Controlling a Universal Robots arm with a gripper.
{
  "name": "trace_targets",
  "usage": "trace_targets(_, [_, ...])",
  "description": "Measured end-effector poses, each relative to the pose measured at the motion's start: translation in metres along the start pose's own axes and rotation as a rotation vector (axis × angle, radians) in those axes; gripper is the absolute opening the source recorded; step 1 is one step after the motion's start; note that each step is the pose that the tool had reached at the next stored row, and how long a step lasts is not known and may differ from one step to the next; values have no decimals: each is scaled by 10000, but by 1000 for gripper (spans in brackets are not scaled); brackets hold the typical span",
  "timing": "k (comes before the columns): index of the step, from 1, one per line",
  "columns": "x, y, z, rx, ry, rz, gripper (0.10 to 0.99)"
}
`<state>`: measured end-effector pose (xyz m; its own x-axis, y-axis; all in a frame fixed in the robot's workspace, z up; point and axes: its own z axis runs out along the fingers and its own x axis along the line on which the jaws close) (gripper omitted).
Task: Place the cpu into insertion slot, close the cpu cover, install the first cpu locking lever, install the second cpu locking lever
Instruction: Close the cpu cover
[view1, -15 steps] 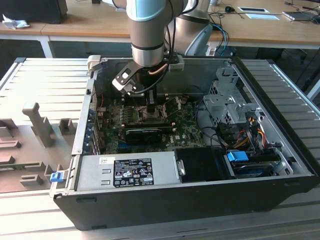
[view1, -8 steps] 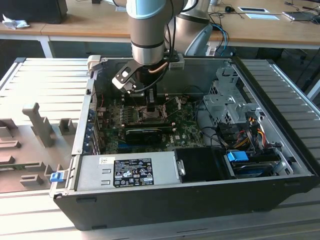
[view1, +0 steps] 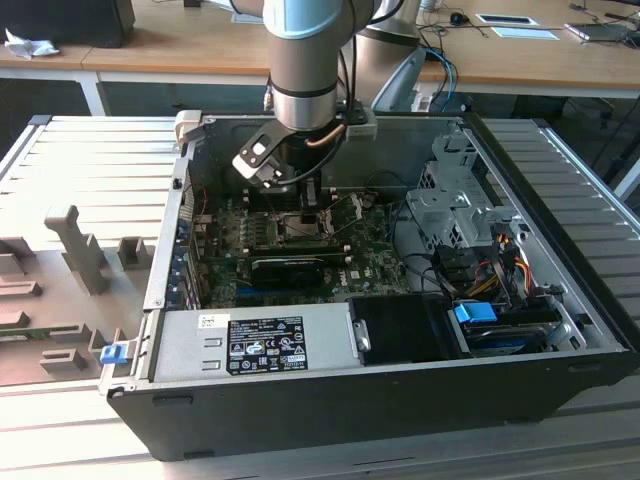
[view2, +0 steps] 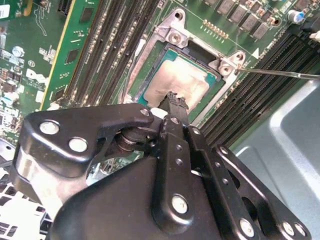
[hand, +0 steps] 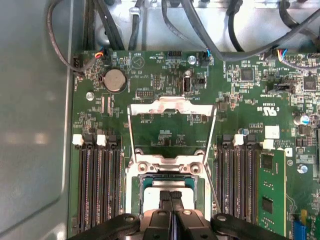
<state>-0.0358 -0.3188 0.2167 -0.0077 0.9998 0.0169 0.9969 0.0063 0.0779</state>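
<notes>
Showing, in the exterior view, a black-and-white printed rectangular label (view1: 266, 345) on the grey metal power-supply box (view1: 330, 345), its lines too small for reading. Sitting just beside it, toward the exterior view's left, a small white sticker (view1: 213, 321), likewise not legible. Running across the green circuit board (hand: 240, 100) in the first wrist view, fine white silk-screened lettering (hand: 270, 107) and a small white square sticker (hand: 272, 132), neither clear enough for making out.
</notes>
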Motion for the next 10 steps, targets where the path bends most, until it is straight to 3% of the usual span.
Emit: trace_targets(10, [0,1,-8,-1,1,1,106])
